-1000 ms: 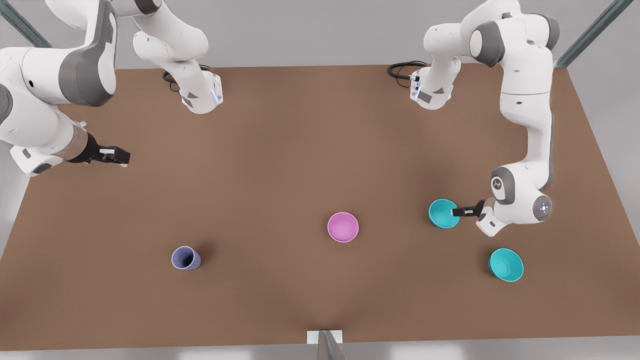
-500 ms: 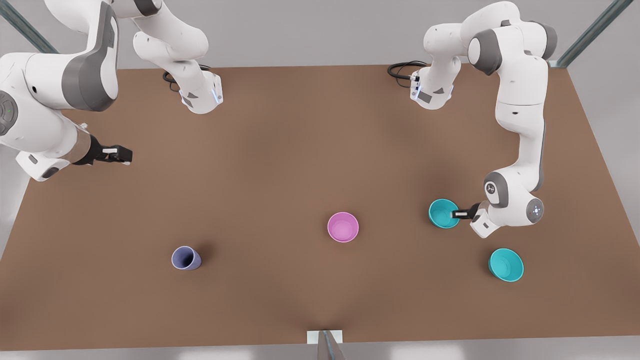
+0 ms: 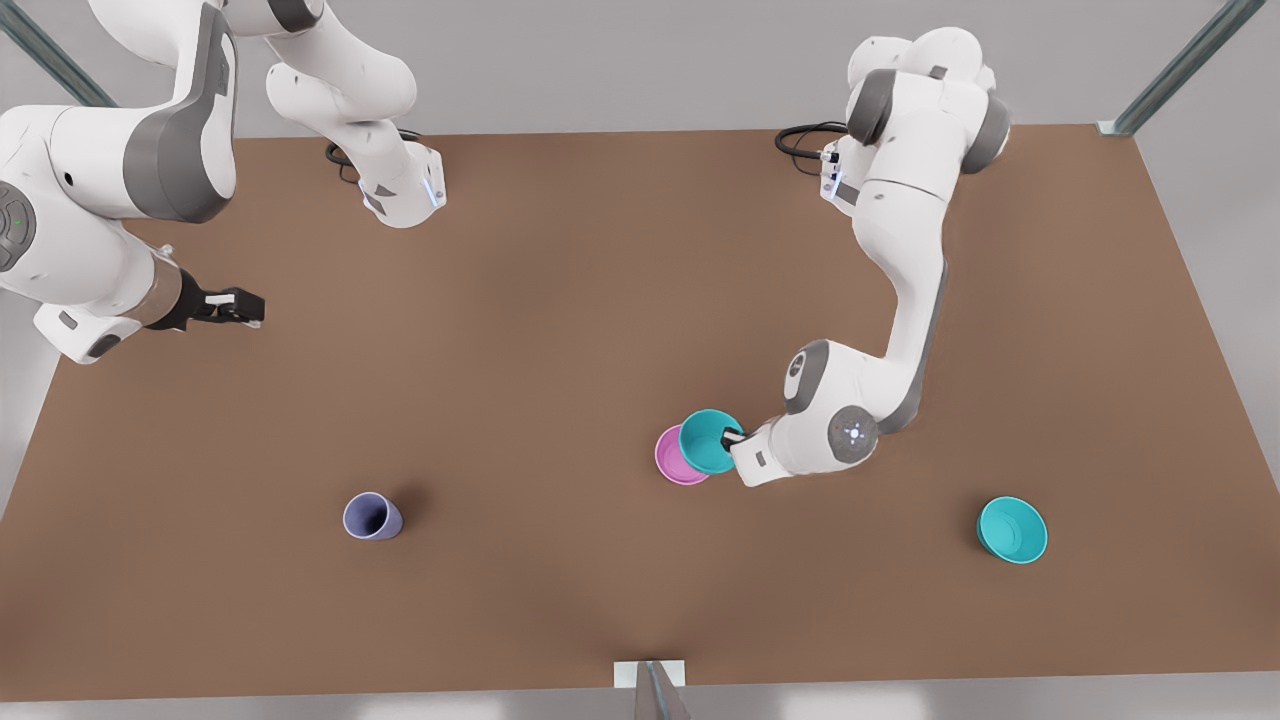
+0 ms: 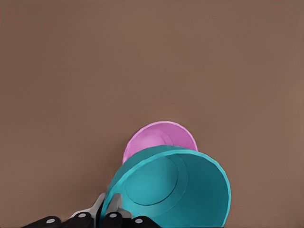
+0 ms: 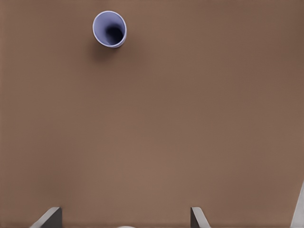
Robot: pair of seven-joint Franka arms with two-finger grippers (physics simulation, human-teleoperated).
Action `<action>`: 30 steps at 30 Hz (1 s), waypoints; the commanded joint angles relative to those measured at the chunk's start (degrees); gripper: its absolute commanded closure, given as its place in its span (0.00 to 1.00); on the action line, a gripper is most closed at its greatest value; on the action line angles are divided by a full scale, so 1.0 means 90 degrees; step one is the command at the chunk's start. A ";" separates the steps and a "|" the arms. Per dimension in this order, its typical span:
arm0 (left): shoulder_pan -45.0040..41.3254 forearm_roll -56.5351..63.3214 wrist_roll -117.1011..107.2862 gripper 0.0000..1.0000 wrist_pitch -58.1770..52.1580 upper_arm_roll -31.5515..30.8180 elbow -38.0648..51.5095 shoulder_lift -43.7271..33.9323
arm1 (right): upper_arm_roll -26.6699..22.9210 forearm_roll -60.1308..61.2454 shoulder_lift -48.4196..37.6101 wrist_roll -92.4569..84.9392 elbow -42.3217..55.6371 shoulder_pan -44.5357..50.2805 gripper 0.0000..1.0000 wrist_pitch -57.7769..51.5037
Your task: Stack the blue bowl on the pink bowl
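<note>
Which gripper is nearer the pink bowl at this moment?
Left. The left gripper holds the blue bowl over the pink bowl. The right gripper waits far off, at the front view's left.

The front view looks steeply down from above the near edge of the brown table (image 3: 560,300), taking in the whole top. The left wrist view sits close above the pink bowl (image 4: 159,137), facing down. The right wrist view looks down from higher up on the lavender cup (image 5: 109,29); the front view shares both.
</note>
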 commanded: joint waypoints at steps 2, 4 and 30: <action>-0.0326 -0.0005 -0.4736 0.79 -0.0221 0.0000 0.0439 0.0313 | -0.0002 0.0001 -0.0007 -0.0209 0.0003 -0.0005 0.00 -0.0004; -0.0326 -0.0015 -0.4785 0.79 -0.0074 -0.0010 0.0400 0.0332 | 0.0008 0.0020 -0.0007 -0.0209 0.0003 -0.0005 0.00 -0.0004; -0.0219 -0.0035 -0.4072 0.79 0.0434 0.0088 -0.0401 0.0059 | -0.0002 -0.0028 0.0071 -0.0218 0.0061 -0.0064 0.00 -0.0004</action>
